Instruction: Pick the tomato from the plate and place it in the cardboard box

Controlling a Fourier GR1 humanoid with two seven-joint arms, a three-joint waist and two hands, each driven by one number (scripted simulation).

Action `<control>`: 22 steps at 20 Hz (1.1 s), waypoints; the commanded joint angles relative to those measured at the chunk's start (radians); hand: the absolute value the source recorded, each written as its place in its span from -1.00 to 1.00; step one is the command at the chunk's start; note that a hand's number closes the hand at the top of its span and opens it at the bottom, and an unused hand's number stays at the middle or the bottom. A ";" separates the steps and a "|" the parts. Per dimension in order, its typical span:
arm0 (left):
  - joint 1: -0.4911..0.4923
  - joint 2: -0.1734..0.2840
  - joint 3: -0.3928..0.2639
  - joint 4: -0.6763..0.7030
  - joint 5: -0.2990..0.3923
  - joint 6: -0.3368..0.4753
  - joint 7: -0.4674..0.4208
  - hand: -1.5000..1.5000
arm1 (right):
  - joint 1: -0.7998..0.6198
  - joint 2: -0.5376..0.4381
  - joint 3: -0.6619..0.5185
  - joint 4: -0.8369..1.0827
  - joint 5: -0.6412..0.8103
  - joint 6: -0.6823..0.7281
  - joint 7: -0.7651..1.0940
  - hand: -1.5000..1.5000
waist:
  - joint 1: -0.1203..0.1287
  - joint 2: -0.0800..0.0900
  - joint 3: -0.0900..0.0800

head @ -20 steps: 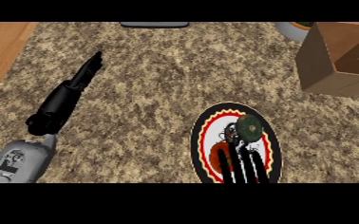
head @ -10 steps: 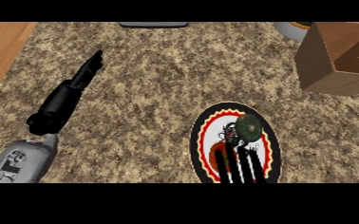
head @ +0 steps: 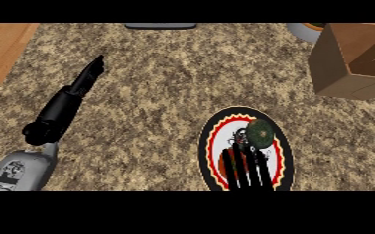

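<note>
Right hand: the right hand is seen over the lower half of the plate, near the tabletop's front edge, fingers straight and spread, tips touching or just short of the tomato; nothing is pinched.
Tomato: the tomato lies on the upper right part of the plate, dark green-brown in this view, not yet gripped.
Step in hand: the grasp is judged to be under way; the fingers should be brought round both sides of the tomato and the thumb closed behind it before any lift, so that it is not rolled off the rim.
Plate: the plate, black-rimmed with a red and white pattern, holds only the tomato.
Cardboard box: the cardboard box stands open at the tabletop's right edge, well apart from the plate; its inside appears bare as far as can be seen.
Bowl: a grey bowl shows at the far right corner; its contents cannot be told.
Left hand: the left hand rests toward the left edge, fingers straight and pressed together, holding nothing.
</note>
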 commanded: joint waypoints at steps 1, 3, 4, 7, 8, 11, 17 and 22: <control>-0.039 -0.016 0.012 0.001 -0.018 -0.016 0.047 0.00 | -0.080 0.151 -0.034 0.159 0.011 0.017 0.035 -1.00 | -0.002 0.000 0.000; 0.016 -0.012 0.027 0.015 -0.026 -0.022 -0.040 0.00 | -0.076 0.128 -0.057 0.238 -0.003 -0.071 0.003 -1.00 | 0.002 0.001 0.000; -0.041 -0.033 0.012 -0.037 -0.033 0.006 0.077 0.00 | -0.079 0.104 -0.085 0.270 -0.003 -0.111 -0.016 -1.00 | 0.000 0.000 0.001; -0.007 -0.026 0.040 -0.062 -0.030 -0.031 0.077 0.00 | -0.023 0.098 -0.050 0.246 0.059 -0.106 0.041 -1.00 | -0.004 -0.002 0.000; 0.028 -0.041 0.033 -0.033 -0.037 -0.038 0.022 0.00 | -0.045 0.133 -0.060 0.311 0.070 -0.138 0.041 -1.00 | -0.003 -0.001 0.000; -0.032 -0.086 0.028 -0.014 -0.082 -0.015 0.059 0.00 | -0.106 0.120 -0.158 0.350 0.042 -0.149 -0.032 -1.00 | -0.005 0.000 0.000; 0.046 -0.061 0.100 -0.085 -0.067 -0.099 0.045 0.00 | -0.088 0.161 -0.178 0.402 0.012 -0.159 -0.083 -1.00 | -0.001 -0.001 0.000; -0.043 -0.108 0.094 0.025 -0.109 -0.077 0.026 0.00 | -0.140 0.081 -0.171 0.482 0.031 -0.268 -0.239 1.00 | -0.004 0.001 0.000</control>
